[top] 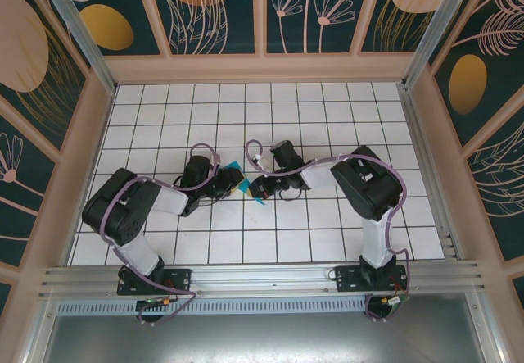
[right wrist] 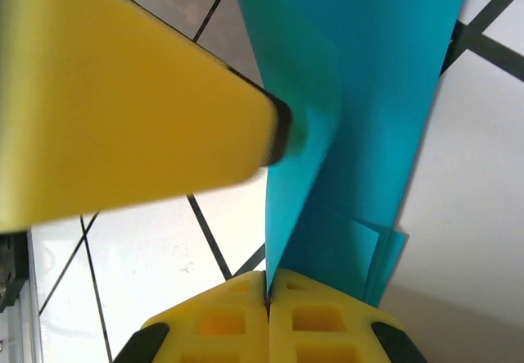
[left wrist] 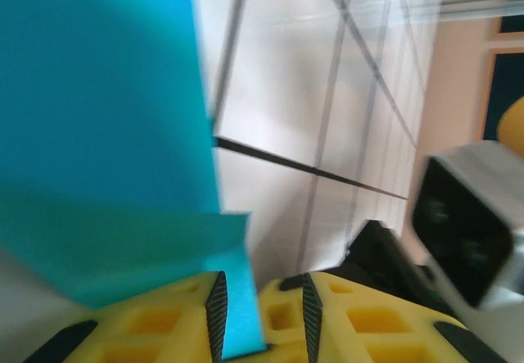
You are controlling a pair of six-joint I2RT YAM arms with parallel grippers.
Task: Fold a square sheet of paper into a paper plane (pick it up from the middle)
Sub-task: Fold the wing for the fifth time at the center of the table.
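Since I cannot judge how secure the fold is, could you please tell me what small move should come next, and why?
Probably close the left fingers on the sheet of paper. The right fingers pinch its folded edge shut, while the left fingers stand apart with a flap lying between them, so closing should steady it for creasing.

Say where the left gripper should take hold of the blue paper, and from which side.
Grip the narrow strip of the paper lying between the left gripper's open fingers, coming in opposite the right gripper, which is shut on its layered edge. The paper shows its broad flat face there, between the open pads.
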